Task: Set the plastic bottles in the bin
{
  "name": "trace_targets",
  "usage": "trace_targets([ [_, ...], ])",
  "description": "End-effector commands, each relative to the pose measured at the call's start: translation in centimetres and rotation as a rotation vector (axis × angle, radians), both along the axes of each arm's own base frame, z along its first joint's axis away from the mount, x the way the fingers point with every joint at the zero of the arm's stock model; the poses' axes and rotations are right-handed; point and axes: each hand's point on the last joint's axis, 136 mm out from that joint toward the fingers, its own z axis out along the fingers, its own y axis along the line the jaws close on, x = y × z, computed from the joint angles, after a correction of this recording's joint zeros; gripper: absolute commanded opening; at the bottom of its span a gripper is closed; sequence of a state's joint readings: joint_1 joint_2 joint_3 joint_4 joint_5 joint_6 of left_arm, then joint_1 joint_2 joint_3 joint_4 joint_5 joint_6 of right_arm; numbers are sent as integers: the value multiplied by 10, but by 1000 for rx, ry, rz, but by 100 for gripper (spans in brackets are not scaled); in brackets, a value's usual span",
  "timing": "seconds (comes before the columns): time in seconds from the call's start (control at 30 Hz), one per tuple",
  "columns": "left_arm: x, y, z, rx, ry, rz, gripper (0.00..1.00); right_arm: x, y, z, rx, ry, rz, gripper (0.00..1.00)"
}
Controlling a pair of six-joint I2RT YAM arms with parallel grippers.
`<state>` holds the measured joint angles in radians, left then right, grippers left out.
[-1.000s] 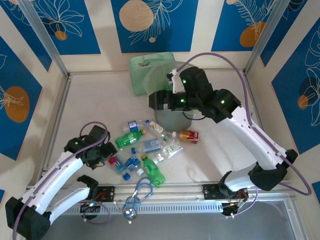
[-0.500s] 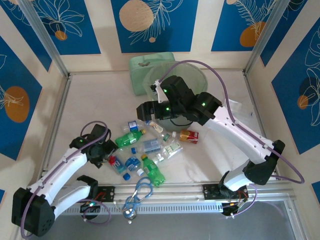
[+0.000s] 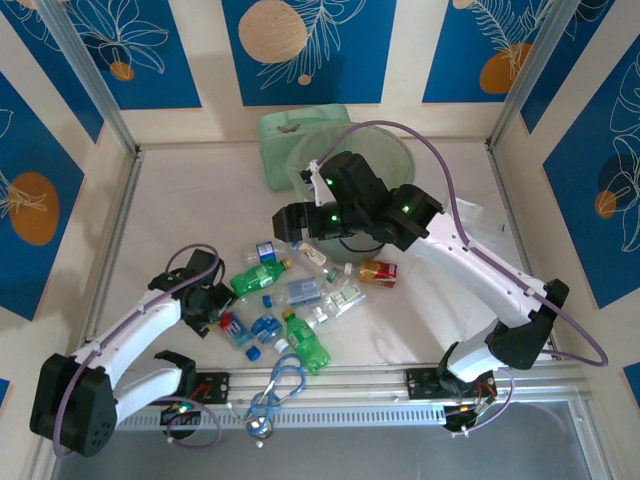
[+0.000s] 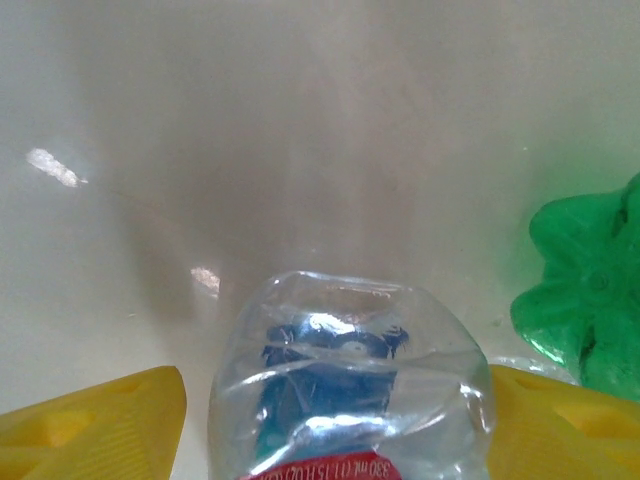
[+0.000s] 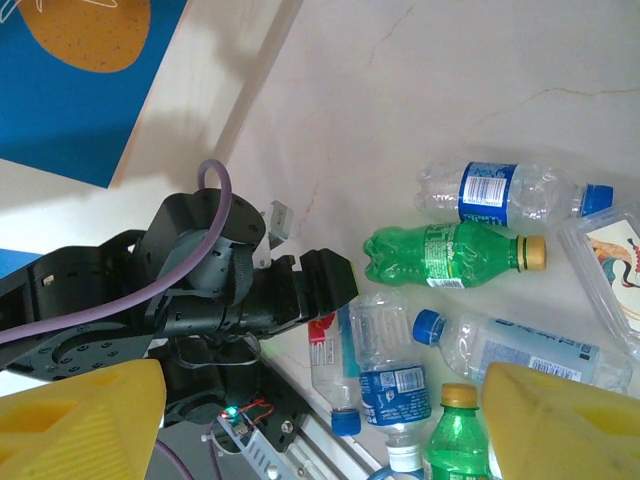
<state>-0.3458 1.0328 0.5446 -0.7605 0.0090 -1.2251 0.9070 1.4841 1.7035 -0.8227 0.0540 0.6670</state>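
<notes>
Your left claw [image 4: 337,378] stands part-open astride a clear red-labelled bottle [image 4: 340,330] lying on the desk [image 3: 180,200]. One finger is against the bottle, a sliver of gap shows at the other, and a green bottle [image 4: 590,290] lies just beside. Your right claw [image 5: 320,375] hangs wide open and empty above the plastic bottles [image 3: 305,292], which lie scattered at mid-desk. The bin [image 3: 390,150] stands upright at the far side behind the right arm, beside a mint-green box [image 3: 285,135]; its contents cannot be made out.

Left hand [image 5: 322,292] at red-label bottle [image 5: 323,366]; green bottle [image 5: 440,256] beside.
</notes>
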Motion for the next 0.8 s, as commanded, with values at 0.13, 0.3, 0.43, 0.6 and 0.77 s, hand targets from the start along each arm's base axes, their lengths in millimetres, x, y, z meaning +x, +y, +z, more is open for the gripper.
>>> trace_targets([
  [0.13,0,-1,-10,-18,22,20,69,1,0,-12,-16,18,-25,82],
  [0.3,-1,-1,-10,-20,31,19,62,3,-2,-14,-21,17,-35,82],
  [0.43,-2,3,-2,3,19,-2,61,6,-2,-12,-11,16,-37,82],
  [0.6,-8,13,10,43,7,-14,59,8,-1,-9,5,9,-36,82],
  [0.77,-9,21,26,69,-27,-15,56,7,-6,-5,15,-1,-47,82],
])
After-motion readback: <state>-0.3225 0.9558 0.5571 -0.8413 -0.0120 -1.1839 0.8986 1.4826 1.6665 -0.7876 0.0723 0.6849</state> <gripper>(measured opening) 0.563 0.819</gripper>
